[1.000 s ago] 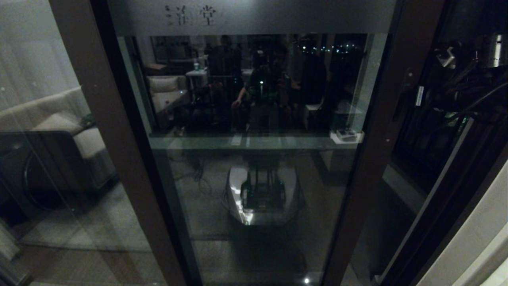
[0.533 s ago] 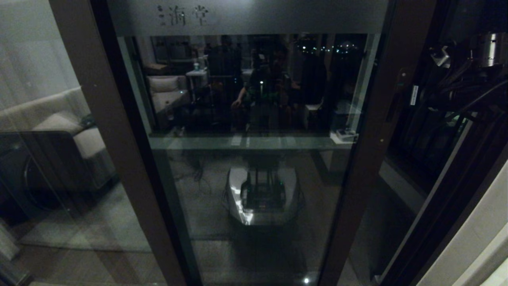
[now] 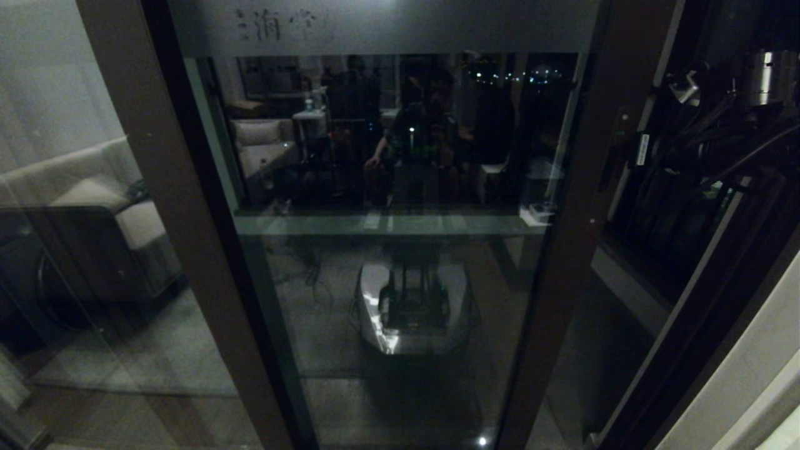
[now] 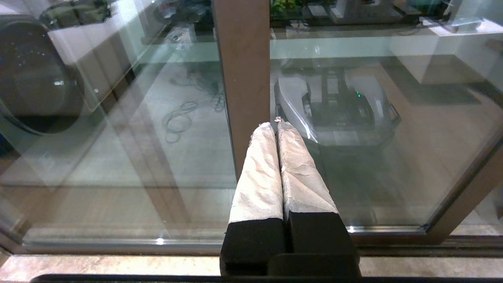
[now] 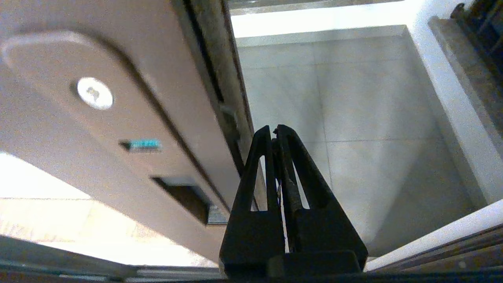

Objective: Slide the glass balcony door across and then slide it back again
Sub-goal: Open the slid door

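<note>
Dim evening light fills the room, and the floor shows partly as a reflection in the glass, where the robot's own base sits mirrored. Straight ahead stands the glass balcony door [image 3: 400, 250], a tall pane in a dark brown frame filling the view from about ten o'clock round to two, with a frosted band [image 3: 375, 25] across its top. Its handle-side stile [image 3: 584, 187] runs down at roughly two o'clock, with a dark gap open beyond it. The right gripper [image 5: 275, 131] sits just beside that stile's edge, next to the recessed handle plate [image 5: 98, 118], its jaws pressed together and holding nothing. The left gripper [image 4: 277, 125] hangs low before the other brown upright, its cloth-wrapped jaws likewise closed and empty. I'd judge the door heavy and rigid, running on its track — smooth glass gives no purchase and is fragile, so the push belongs on the stile's edge or in the handle recess.
</note>
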Controlling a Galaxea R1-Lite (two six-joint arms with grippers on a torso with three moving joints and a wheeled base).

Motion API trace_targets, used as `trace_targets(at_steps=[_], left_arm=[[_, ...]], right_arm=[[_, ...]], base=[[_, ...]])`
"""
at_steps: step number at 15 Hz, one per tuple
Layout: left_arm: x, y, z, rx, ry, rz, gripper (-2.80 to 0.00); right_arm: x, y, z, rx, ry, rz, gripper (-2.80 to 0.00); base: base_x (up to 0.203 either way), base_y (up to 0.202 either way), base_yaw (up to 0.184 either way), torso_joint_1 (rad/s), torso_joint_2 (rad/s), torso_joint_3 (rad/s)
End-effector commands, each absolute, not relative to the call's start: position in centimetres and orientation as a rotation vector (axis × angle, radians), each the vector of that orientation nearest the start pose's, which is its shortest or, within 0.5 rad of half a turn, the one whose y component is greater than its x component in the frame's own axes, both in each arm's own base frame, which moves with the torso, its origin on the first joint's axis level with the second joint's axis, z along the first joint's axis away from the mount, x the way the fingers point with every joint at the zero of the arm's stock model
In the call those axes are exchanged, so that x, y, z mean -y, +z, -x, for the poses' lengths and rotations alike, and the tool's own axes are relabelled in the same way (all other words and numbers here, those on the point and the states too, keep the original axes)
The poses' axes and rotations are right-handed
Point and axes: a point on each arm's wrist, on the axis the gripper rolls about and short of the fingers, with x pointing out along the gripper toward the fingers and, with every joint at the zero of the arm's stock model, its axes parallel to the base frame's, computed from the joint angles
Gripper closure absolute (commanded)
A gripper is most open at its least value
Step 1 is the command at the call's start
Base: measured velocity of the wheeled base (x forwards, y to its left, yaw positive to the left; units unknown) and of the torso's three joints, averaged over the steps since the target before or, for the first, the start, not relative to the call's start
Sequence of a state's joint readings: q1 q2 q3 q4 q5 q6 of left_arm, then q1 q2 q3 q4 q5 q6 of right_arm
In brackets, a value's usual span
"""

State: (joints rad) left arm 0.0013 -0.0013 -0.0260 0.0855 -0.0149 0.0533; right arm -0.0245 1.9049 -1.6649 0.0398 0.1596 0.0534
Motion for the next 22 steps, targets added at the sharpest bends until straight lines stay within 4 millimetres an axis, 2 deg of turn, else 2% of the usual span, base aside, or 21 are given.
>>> trace_targets(at_steps=[1, 22], left_arm=[[0.0, 7.4, 2.5, -0.058, -0.015, -0.053, 0.0], [0.0, 7.4, 2.5, -0.058, -0.015, -0.053, 0.0]], right_arm=[[-0.4, 28.5, -38.2, -0.284, 0.155, -0.076, 0.0], [-3.4, 27.9, -38.3, -0.254, 0.216, -0.098, 0.0]], base=[[0.0, 0.0, 0.0, 0.0, 0.0, 0.0], [0.0, 0.0, 0.0, 0.0, 0.0, 0.0]])
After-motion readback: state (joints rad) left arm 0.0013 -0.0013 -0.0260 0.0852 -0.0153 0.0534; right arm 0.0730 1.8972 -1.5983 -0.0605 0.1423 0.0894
